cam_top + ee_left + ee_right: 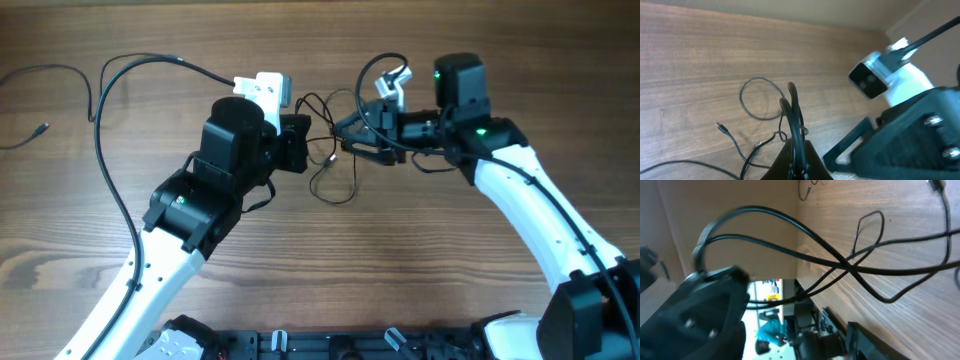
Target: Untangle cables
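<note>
- Black strands of the cables (849,266) smear across the right wrist view, too blurred to count. A dark block at that view's lower left is the left gripper.
- From overhead, the right gripper (350,138) sits against the bundle. Its jaws merge with the wires, but they are parted, not gripping.
- Left gripper (791,92) has its fingers pressed together on a strand.
- Between the two grippers, near the table (450,270) centre, the bundle trails one loop and a small plug end onto the wood.
- One loose strand (55,68) lies well apart at far left, cut off by the frame edge.
- Wood shows uncovered between the arms on the near side.
</note>
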Available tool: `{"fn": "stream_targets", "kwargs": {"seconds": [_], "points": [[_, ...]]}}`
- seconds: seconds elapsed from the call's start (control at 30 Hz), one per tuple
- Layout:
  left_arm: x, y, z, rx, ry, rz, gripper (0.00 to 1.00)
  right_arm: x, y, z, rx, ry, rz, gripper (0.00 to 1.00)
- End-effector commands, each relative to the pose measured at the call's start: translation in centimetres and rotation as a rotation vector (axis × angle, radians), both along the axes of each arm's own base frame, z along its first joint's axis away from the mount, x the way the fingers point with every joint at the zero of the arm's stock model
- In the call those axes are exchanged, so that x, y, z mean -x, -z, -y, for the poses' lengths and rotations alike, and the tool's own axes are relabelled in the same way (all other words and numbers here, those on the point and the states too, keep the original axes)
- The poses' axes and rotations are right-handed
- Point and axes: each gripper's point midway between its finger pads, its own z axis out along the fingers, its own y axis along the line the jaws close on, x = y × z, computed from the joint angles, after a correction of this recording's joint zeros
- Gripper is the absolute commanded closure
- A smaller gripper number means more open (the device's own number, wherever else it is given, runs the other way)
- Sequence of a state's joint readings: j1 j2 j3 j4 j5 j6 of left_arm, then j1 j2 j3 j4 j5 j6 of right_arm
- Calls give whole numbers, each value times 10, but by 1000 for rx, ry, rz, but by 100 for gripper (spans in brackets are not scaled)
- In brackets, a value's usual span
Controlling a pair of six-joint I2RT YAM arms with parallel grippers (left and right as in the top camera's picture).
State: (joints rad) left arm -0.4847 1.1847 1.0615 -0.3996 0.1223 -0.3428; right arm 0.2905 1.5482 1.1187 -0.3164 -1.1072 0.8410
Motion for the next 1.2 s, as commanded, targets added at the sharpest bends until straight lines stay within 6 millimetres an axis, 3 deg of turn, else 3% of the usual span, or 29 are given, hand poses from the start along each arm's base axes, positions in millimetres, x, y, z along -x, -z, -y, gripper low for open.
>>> {"fn": "stream_targets", "kwargs": {"seconds": [0.0, 0.13, 0.27, 0.53, 0.83, 1.17], "points": [[-1, -7, 3, 5, 29, 30, 96, -11, 18, -8, 85, 162, -181, 32], [6, -8, 13, 35, 89, 15, 96, -21, 23, -13, 114, 264, -238, 30], [7, -8, 13, 36, 93, 14, 96, -33, 16, -14, 87, 324, -237, 29], [7, -6, 11, -9, 112, 38, 96, -35, 15, -14, 69, 358, -295, 29], [-10, 1, -19, -114, -62, 55, 96, -30, 13, -16, 59, 325, -312, 29], [8, -2, 10, -15, 104, 19, 96, -33, 15, -14, 69, 351, -305, 29]]}}
